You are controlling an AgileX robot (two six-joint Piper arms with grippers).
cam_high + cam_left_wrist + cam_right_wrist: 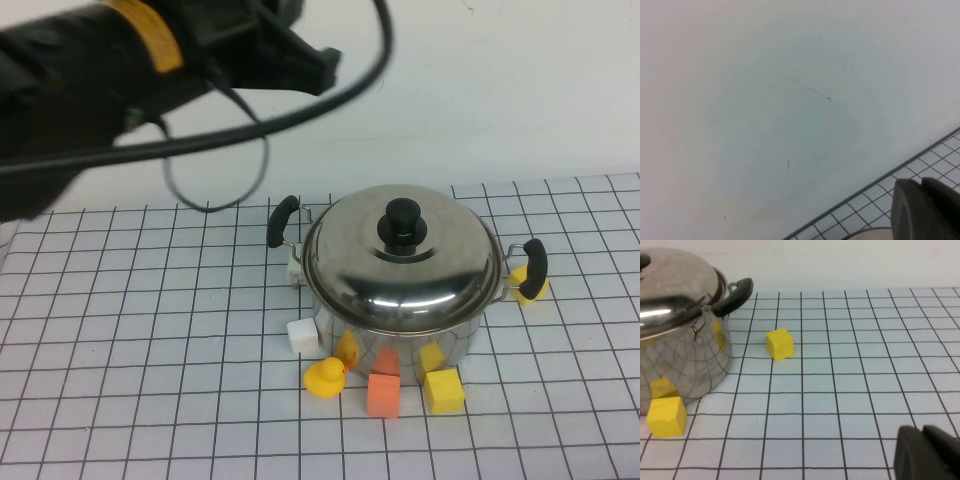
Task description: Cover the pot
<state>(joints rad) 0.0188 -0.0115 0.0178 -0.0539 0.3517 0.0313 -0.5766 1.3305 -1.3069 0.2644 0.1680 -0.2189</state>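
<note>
The shiny steel pot (400, 328) with two black side handles stands on the grid mat right of centre. The domed steel lid (400, 265) with a black knob (403, 218) sits on top of it, covering it. My left gripper (322, 66) is raised high above the back left of the table, clear of the pot, fingers together and empty; it also shows in the left wrist view (921, 194). My right gripper (923, 441) is shut and empty, low over the mat to the pot's right; the pot (680, 360) and lid (675, 285) show there too. The right gripper is outside the high view.
Toy blocks lie by the pot's front: a white cube (302, 334), a yellow duck (324, 378), an orange block (384, 394), a yellow block (443, 389). Another yellow block (779, 344) lies by the right handle. The left arm's cable (215, 180) hangs behind.
</note>
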